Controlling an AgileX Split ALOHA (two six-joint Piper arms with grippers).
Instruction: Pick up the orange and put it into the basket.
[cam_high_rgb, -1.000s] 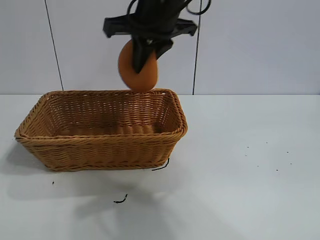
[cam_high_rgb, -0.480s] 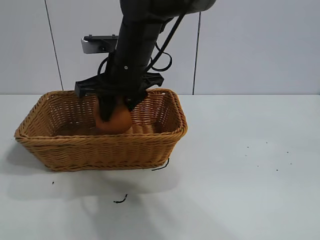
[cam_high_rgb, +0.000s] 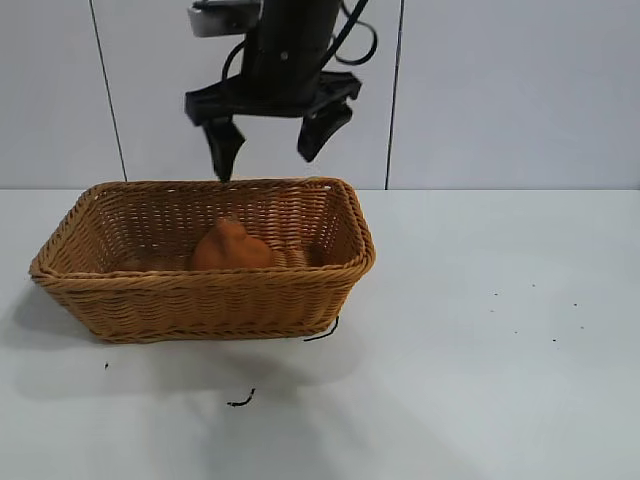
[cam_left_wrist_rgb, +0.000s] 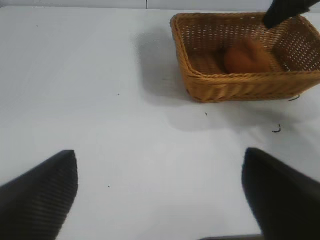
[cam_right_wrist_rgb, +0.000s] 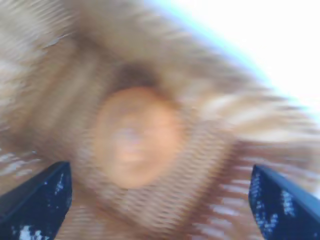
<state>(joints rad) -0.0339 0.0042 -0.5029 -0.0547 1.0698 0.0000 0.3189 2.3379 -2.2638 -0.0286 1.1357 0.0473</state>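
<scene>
White desk (cam_high_rgb: 480, 400) with dark specks, pale panelled wall (cam_high_rgb: 520, 90) behind. Basket (cam_high_rgb: 205, 295) near desk's left edge, orange (cam_high_rgb: 230, 248) inside. Right hand (cam_high_rgb: 270, 150) above, wide, empty. Left hand (cam_left_wrist_rgb: 160, 195) wide, empty.

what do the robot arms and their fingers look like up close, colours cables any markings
The right gripper is matte black: a wide crossbar carrying two tapering fingers, black cables looping beside the arm, and a small grey box mounted near the top. In its wrist view the fingers look dark with pale speckles. The left gripper shows only two broad black fingers with a fine ribbed texture. No lettering or markings are visible.
</scene>
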